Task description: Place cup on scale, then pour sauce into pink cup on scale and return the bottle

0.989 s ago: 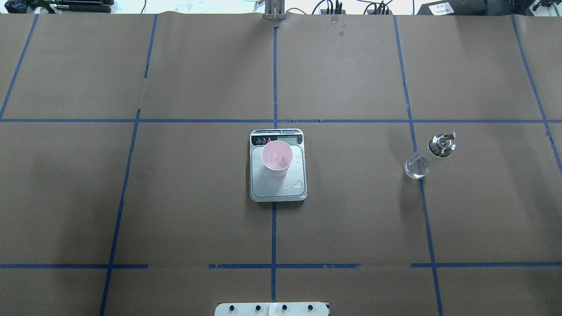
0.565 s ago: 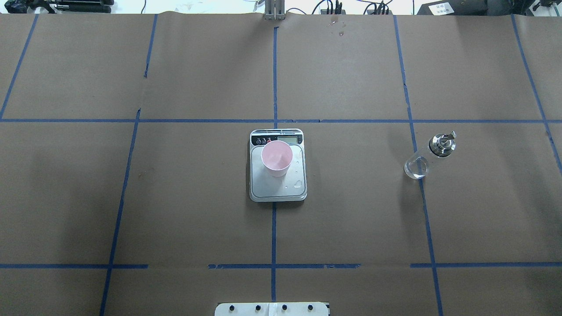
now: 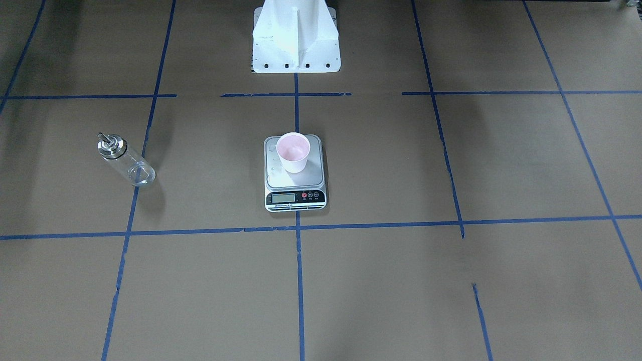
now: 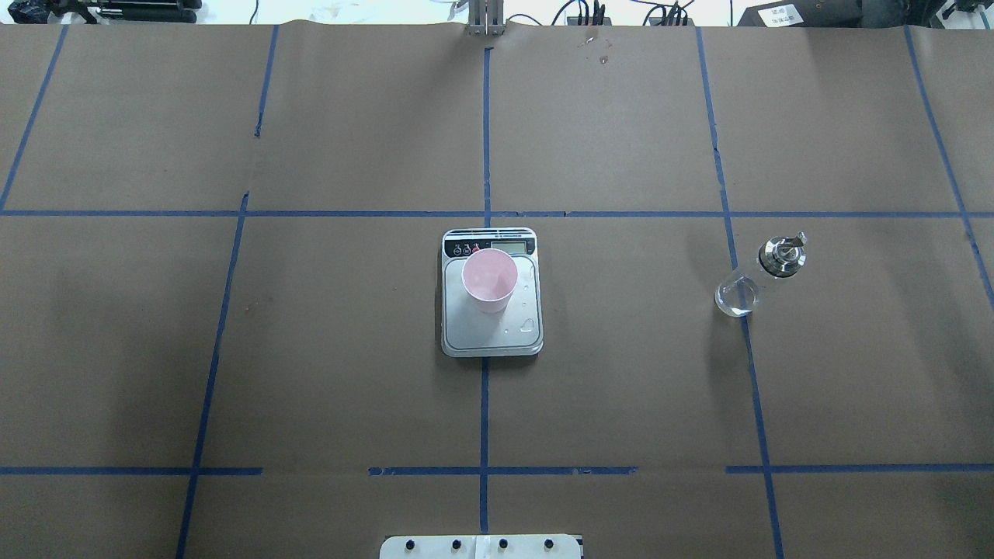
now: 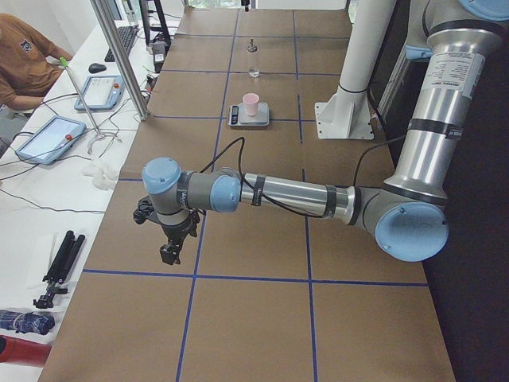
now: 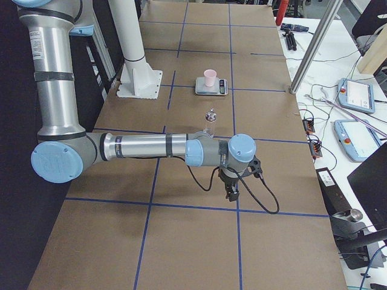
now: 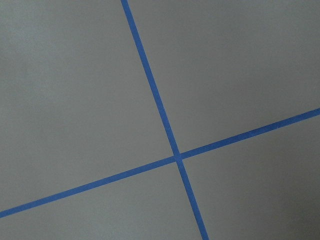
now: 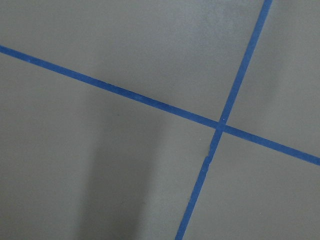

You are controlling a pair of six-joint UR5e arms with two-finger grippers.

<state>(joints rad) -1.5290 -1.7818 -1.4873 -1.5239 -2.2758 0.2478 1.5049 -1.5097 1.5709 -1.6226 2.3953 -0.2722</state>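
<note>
The pink cup (image 4: 489,278) (image 3: 293,150) stands upright on the silver platform of the scale (image 4: 497,338) (image 3: 296,197) at the table's centre. A few droplets lie on the platform beside it. The clear glass bottle (image 4: 757,279) (image 3: 125,160) with its metal spout stands upright on the table, off to the robot's right of the scale; I cannot make out the sauce in it. My left gripper (image 5: 169,253) hangs over the table's left end and my right gripper (image 6: 231,194) over its right end, both far from the scale. Only the side views show them, so open or shut I cannot tell.
Brown paper with a blue tape grid (image 4: 485,155) covers the table. The white robot base (image 3: 296,40) stands at the robot-side edge. A person (image 5: 24,56), tablets and a metal pole (image 5: 119,56) are beside the table's far edge.
</note>
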